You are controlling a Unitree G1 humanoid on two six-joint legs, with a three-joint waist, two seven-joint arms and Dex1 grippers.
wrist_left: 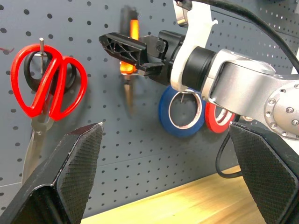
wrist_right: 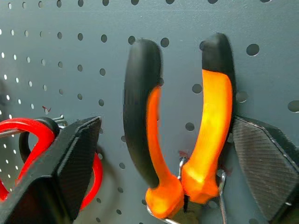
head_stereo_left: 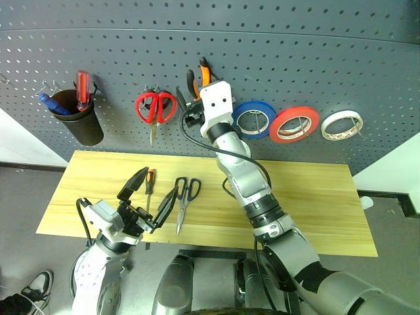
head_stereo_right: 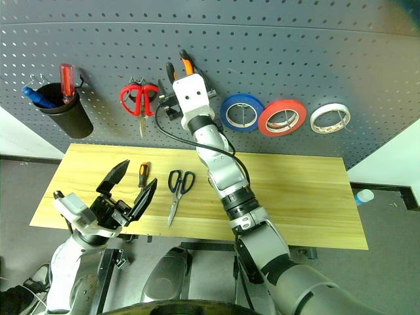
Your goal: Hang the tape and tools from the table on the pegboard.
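Right pincer [wrist_right: 159, 172] raised at the pegboard [head_stereo_left: 328, 52], jaws spread wide to either side of the pliers [wrist_right: 180, 126], gripping nothing; right pad close beside the orange handle, contact not certain. Pliers hanging from a metal hook [wrist_right: 184, 165], handles up, just at 3 o'clock of the red-handled scissors [head_stereo_left: 156, 108]. Judged hung and just let go.

Left pincer [head_stereo_left: 149, 197] raised well above the near left part of the table [head_stereo_left: 315, 197], jaws fully apart, empty.

Done so far, by appearance: red tape [head_stereo_left: 294, 125] on the pegboard, between the blue roll [head_stereo_left: 254, 119] at its 9 o'clock and the whitish roll [head_stereo_left: 342, 125] at its 3 o'clock; pliers on their hook.

Left to do: dark-handled scissors [head_stereo_left: 185, 197] lying flat on the table, blades toward the near edge; slim screwdriver [head_stereo_left: 149, 184] lying just at their 9 o'clock, partly behind the left pincer. Both well below the pegboard, untouched.

Estimate: roughly half complete, two of four items up.
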